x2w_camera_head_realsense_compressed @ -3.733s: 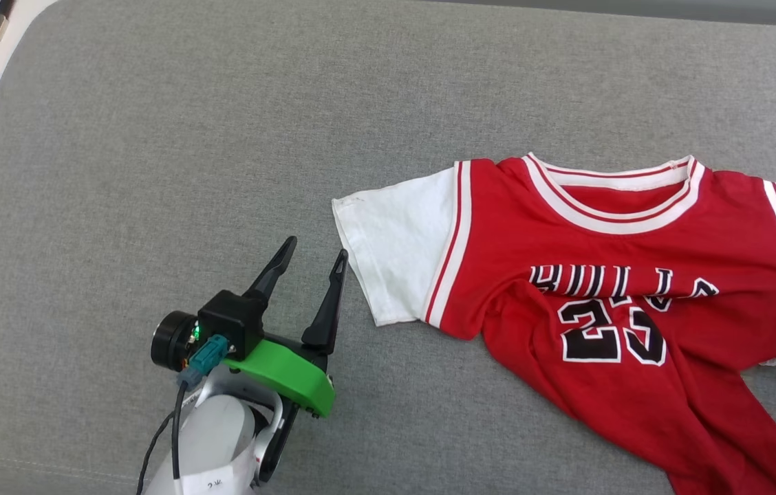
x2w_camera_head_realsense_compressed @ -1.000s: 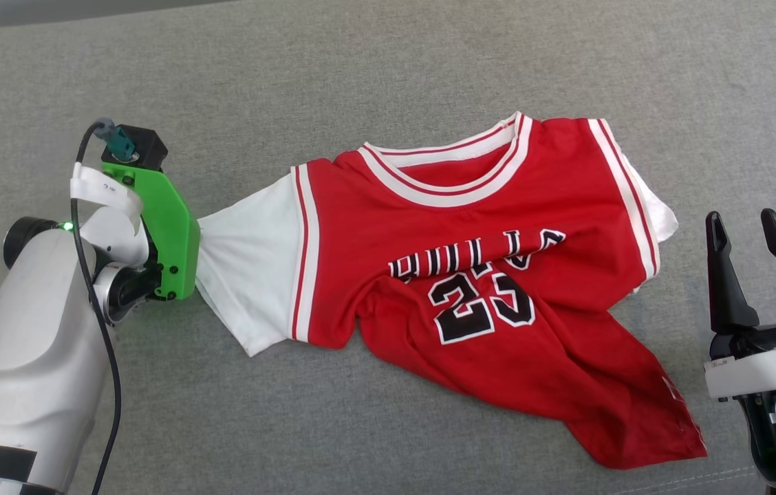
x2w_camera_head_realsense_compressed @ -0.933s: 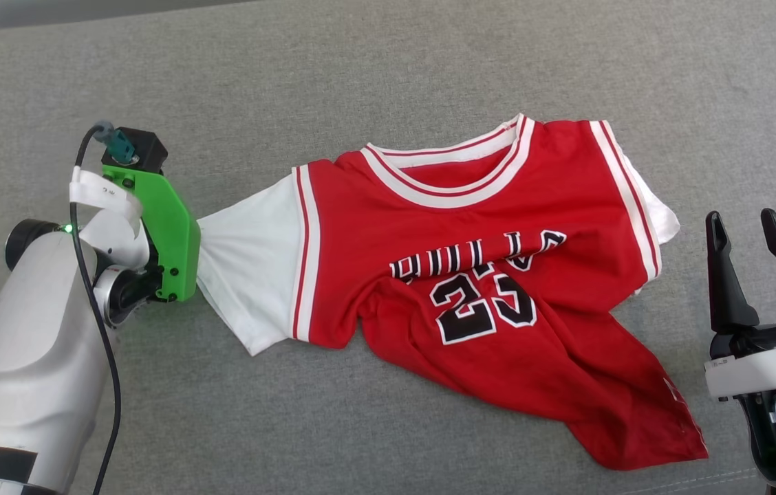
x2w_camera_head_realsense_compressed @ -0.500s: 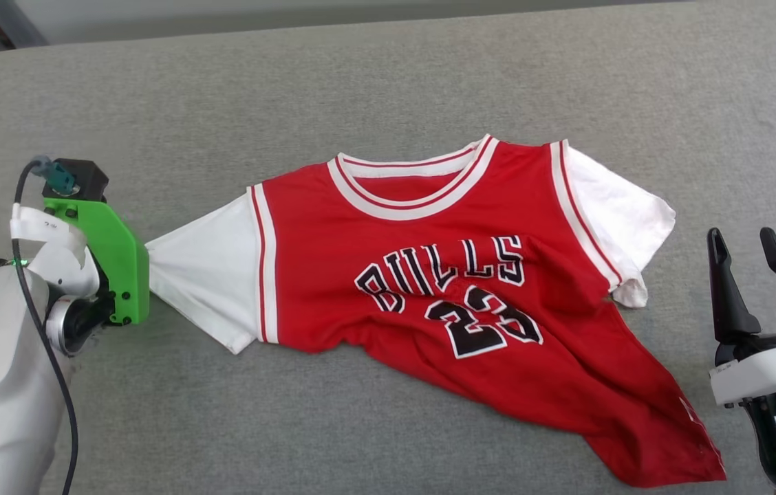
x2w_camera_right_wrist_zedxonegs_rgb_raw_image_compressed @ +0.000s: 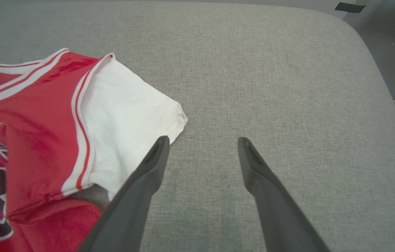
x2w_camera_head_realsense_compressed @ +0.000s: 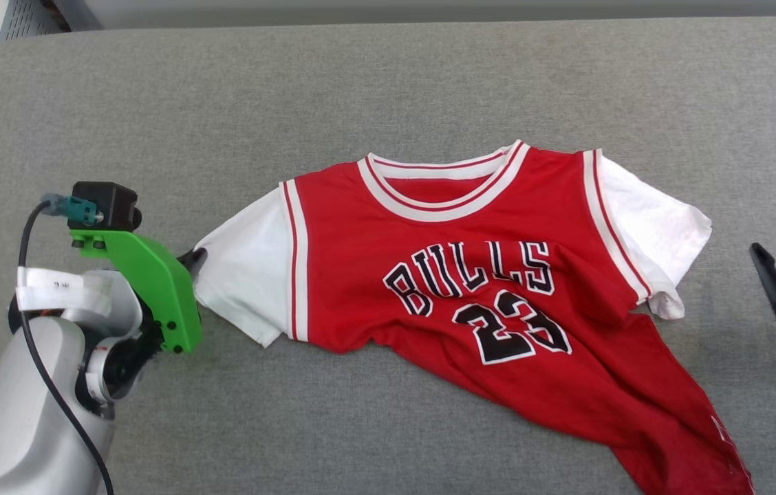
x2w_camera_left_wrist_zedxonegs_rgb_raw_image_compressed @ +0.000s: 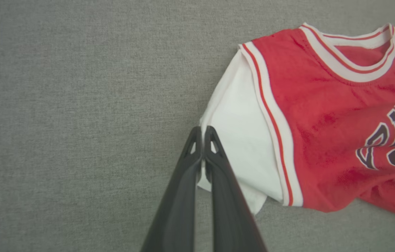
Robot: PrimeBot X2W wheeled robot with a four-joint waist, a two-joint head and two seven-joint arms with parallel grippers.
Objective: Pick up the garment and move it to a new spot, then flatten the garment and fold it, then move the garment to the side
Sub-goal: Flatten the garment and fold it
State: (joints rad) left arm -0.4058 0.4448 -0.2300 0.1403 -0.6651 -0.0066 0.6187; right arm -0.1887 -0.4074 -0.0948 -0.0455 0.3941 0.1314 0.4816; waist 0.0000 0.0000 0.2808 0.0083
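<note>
While the shirt (x2w_camera_head_realsense_compressed: 470, 275) is lying face up near the middle of the grey cushion (x2w_camera_head_realsense_compressed: 223, 103), collar turned away from the robot and lettering showing, it is not lying flat. Its lower part is trailing off in a skewed tail toward the robot's right, and creases are bunching around the number.

The left gripper (x2w_camera_left_wrist_zedxonegs_rgb_raw_image_compressed: 202, 131) is pinching the outer edge of the white sleeve (x2w_camera_left_wrist_zedxonegs_rgb_raw_image_compressed: 239, 147), fingers pressed together with cloth caught between them. That grip seems to be why the sleeve is stretching out sideways. I would judge the arm is using it as a handle, dragging the shirt across the cushion so the cloth is pulled smooth.

Out on the other side, the right gripper (x2w_camera_right_wrist_zedxonegs_rgb_raw_image_compressed: 202, 140) is hovering with its fingers spread apart, just beside the other sleeve (x2w_camera_right_wrist_zedxonegs_rgb_raw_image_compressed: 124, 115) and holding nothing. It looks to be waiting there to take that corner, so the two can be stretching the shoulders between them.

The twisted hem (x2w_camera_head_realsense_compressed: 691, 447) is going to need straightening before any fold.
</note>
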